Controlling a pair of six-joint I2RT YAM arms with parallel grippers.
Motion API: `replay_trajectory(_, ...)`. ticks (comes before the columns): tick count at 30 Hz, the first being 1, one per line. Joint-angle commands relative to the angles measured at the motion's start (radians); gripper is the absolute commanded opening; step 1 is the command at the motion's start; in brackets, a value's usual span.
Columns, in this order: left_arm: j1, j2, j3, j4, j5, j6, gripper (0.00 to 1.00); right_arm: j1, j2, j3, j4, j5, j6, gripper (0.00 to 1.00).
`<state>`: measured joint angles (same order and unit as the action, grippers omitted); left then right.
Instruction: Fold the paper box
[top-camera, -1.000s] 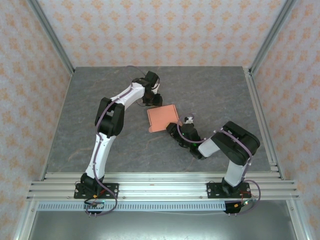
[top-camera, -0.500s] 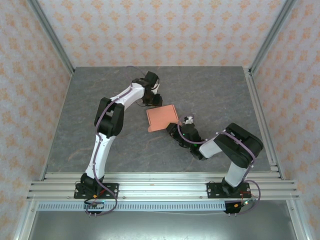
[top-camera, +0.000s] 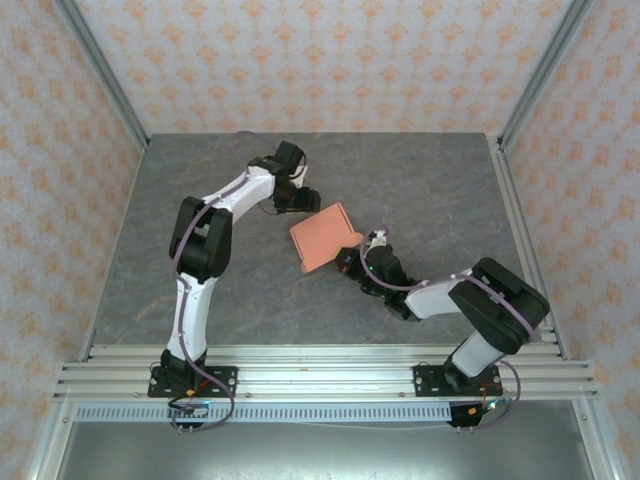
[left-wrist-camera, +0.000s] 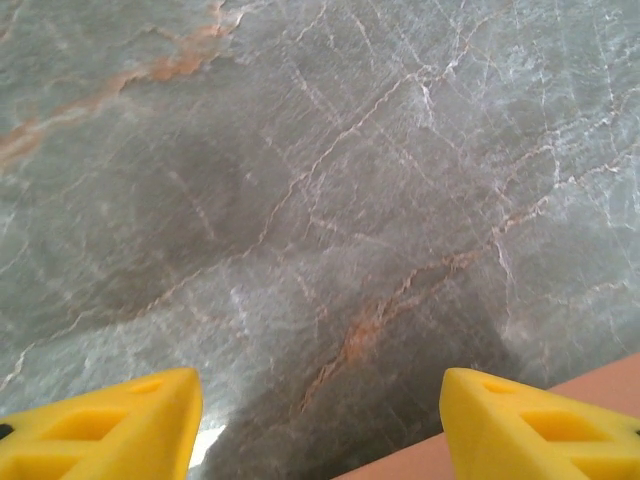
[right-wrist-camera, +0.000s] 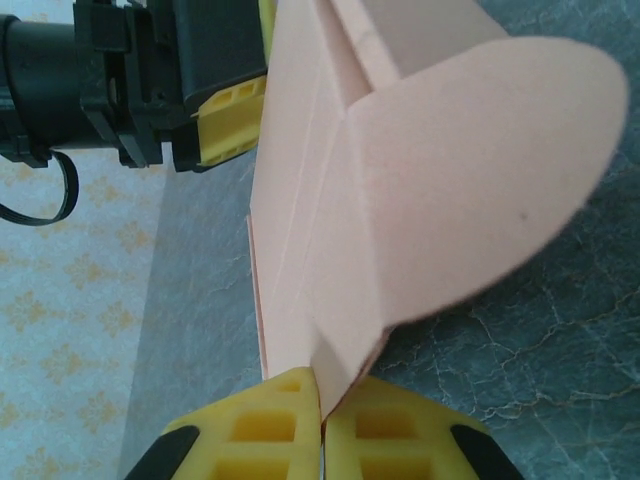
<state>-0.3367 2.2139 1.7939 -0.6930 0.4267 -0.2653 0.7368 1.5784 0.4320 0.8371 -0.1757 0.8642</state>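
The paper box (top-camera: 325, 238) is a salmon-orange flat cardboard piece at the table's middle, tilted up off the surface. My right gripper (top-camera: 348, 260) is shut on its near right edge. In the right wrist view the yellow fingers (right-wrist-camera: 270, 420) pinch a folded corner at the gripper (right-wrist-camera: 322, 400), and a rounded flap of the paper box (right-wrist-camera: 450, 180) spreads above them. My left gripper (top-camera: 306, 200) stands open just beyond the box's far left edge, apart from it. Its fingertips (left-wrist-camera: 110, 425) are wide apart around the gripper (left-wrist-camera: 320, 400), over bare table, with a strip of the paper box (left-wrist-camera: 600, 385) at the lower right.
The grey marbled table (top-camera: 420, 180) is bounded by patterned walls and metal rails (top-camera: 520, 240) on the right side. The left gripper's black body (right-wrist-camera: 150, 90) sits close behind the box's far edge in the right wrist view.
The left gripper has opened and drawn back to the left, off the box. The right gripper has closed on the box's near edge, and the box has shifted and tilted slightly.
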Motion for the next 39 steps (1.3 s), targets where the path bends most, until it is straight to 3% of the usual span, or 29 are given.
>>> replay_trajectory(1,-0.003,-0.060,-0.108,-0.022,0.119,-0.001,0.65,-0.019,-0.005,0.008,-0.056,0.046,-0.046,0.07)
replay_trajectory(10,-0.001,-0.201,-0.365,0.129,0.184,-0.050,0.66,-0.118,0.017,-0.014,0.095,-0.184,-0.012,0.04)
replay_trajectory(15,0.000,-0.258,-0.461,0.253,0.247,-0.159,0.68,-0.161,0.020,0.040,0.049,-0.291,-0.049,0.01)
replay_trajectory(21,0.035,-0.357,-0.535,0.229,0.010,-0.217,0.72,-0.206,0.059,0.033,0.049,-0.339,-0.036,0.01)
replay_trajectory(25,0.045,-0.390,-0.584,0.254,-0.024,-0.243,0.71,-0.217,0.091,0.067,0.018,-0.405,-0.041,0.01)
replay_trajectory(28,0.045,-0.408,-0.614,0.254,-0.062,-0.245,0.70,-0.224,0.101,0.113,-0.064,-0.448,-0.063,0.00)
replay_trajectory(36,0.046,-0.490,-0.649,0.150,-0.366,-0.212,0.69,-0.235,0.016,0.173,-0.289,-0.467,-0.115,0.00)
replay_trajectory(39,0.045,-0.508,-0.681,0.179,-0.347,-0.222,0.64,-0.235,0.012,0.189,-0.335,-0.464,-0.127,0.01)
